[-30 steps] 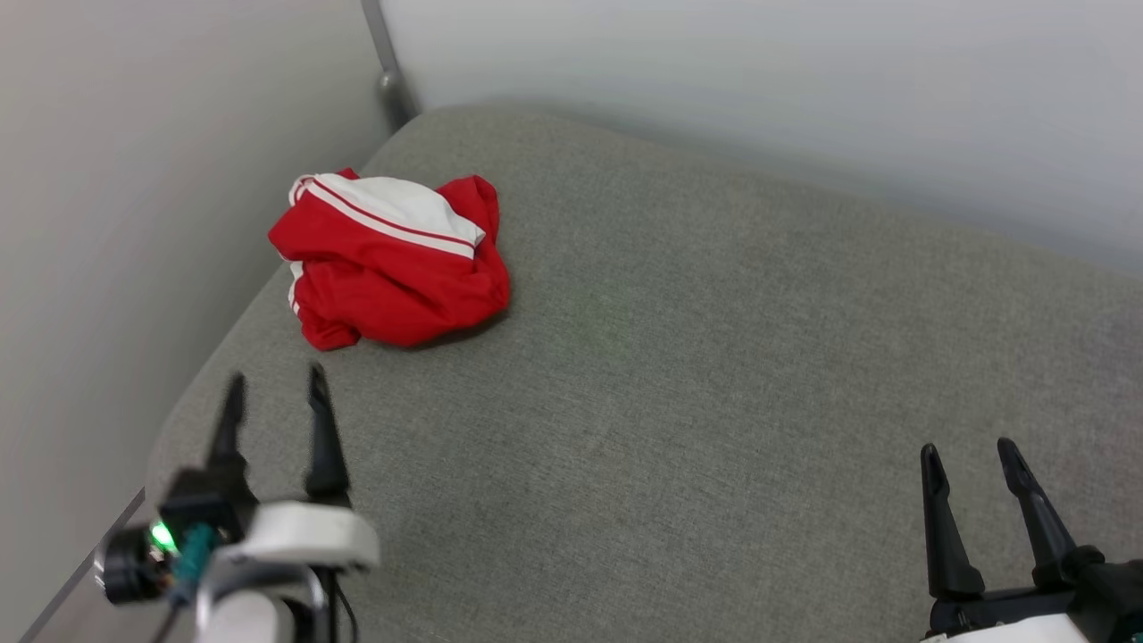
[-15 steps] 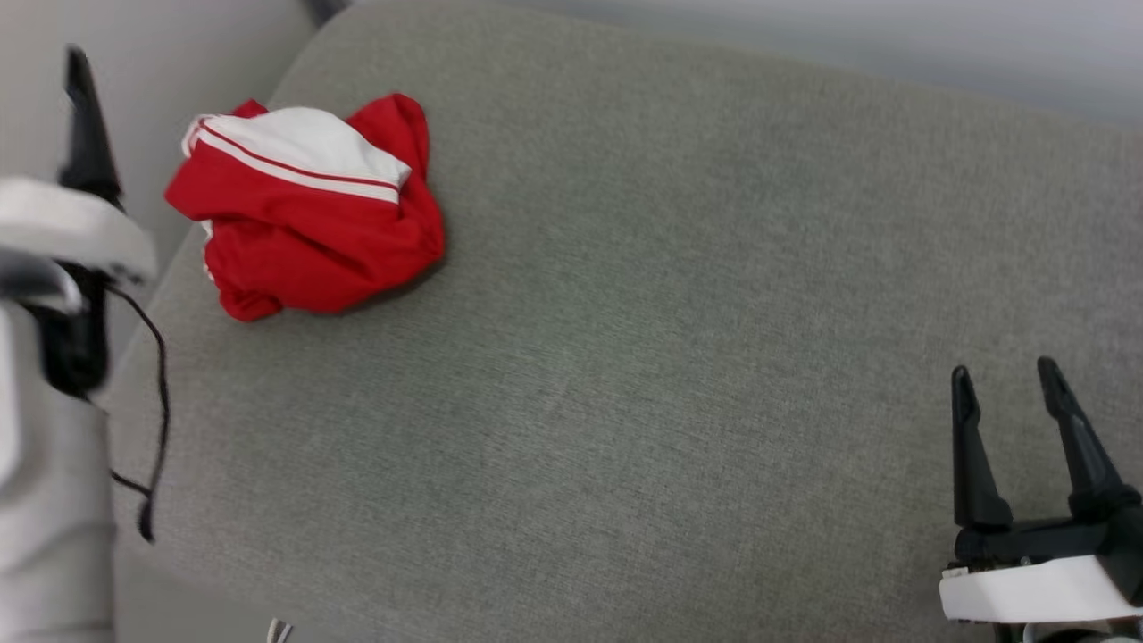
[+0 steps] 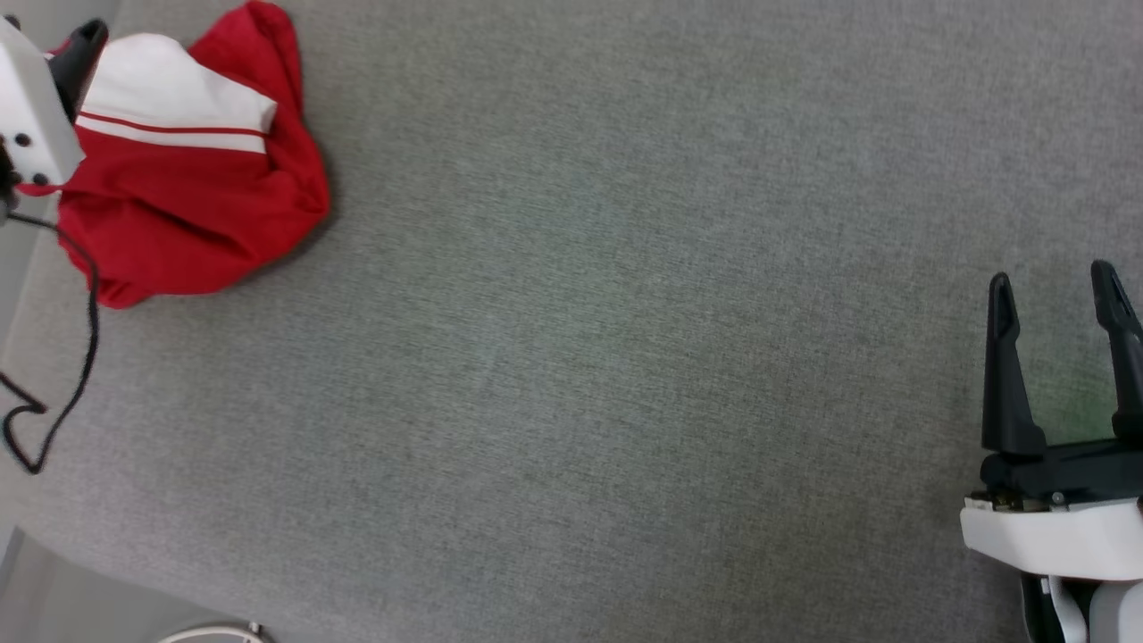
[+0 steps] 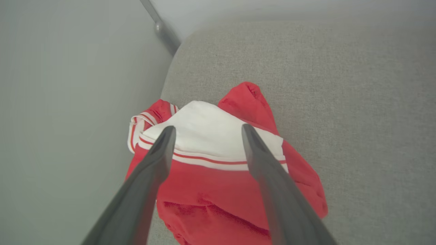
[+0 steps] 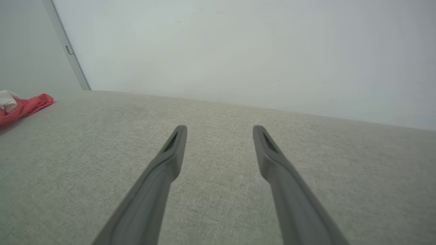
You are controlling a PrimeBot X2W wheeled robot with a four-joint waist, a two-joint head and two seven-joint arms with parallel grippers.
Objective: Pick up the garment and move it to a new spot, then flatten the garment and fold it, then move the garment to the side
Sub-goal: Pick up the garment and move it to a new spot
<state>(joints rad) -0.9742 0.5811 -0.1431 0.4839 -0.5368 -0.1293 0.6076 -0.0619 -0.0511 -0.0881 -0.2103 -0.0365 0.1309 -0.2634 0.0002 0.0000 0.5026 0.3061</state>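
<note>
Lying crumpled, the garment point(image 3: 187, 205) rests on upholstery point(image 3: 625, 357).

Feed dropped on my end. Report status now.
Left claw open, aimed at crumpled shirt, nothing gripped. Right claw open, empty, over cushion. Arm cable hangs beside shirt.

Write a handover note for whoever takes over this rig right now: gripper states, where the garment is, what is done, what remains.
Left gripper: jaws open, poised over the garment, nothing gripped.
Right gripper: jaws open, empty, above bare grey cushion, far from the garment.
Garment: crumpled heap near the cushion's left edge.
Done: nothing yet; garment not picked up.
Left: grasp, move to new spot, flatten, fold, move aside.
</note>
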